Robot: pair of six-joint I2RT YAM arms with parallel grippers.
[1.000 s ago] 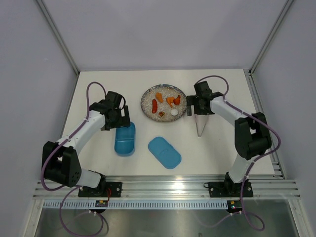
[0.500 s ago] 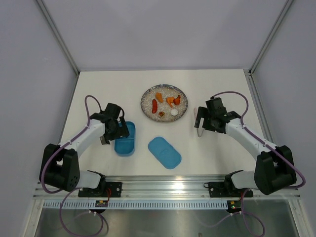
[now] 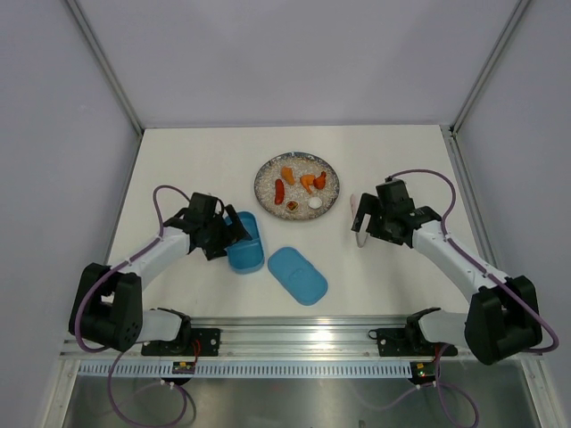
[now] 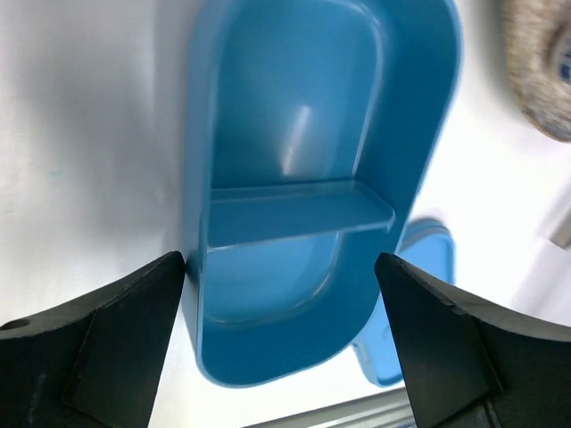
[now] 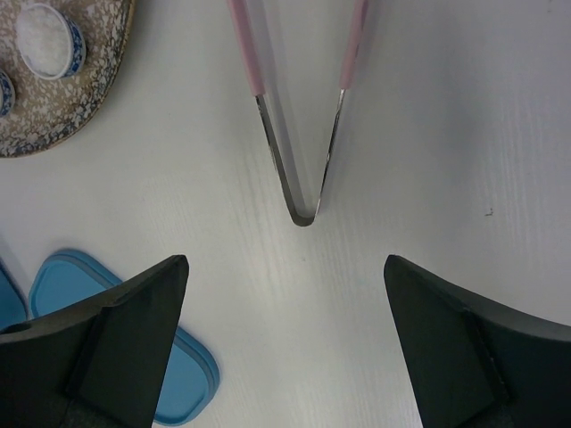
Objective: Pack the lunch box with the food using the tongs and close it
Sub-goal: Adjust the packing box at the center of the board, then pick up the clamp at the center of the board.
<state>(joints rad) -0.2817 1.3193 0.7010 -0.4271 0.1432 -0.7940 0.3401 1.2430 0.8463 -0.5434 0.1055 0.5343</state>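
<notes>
Pink tongs [image 5: 299, 107] lie on the counter [image 3: 401, 160] just ahead of my wide-apart right fingers [image 5: 285, 348], bend nearest, arms pointing away, while my left fingers [image 4: 281, 348] straddle the lunch box [image 4: 303, 196], spread.

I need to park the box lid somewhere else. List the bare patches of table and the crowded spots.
Bare: the far strip behind the plate, the far-left corner, and the near strip between the lid and the right arm's base. Crowded: around the box with the left gripper, and around the tongs, where the right gripper hangs.
</notes>
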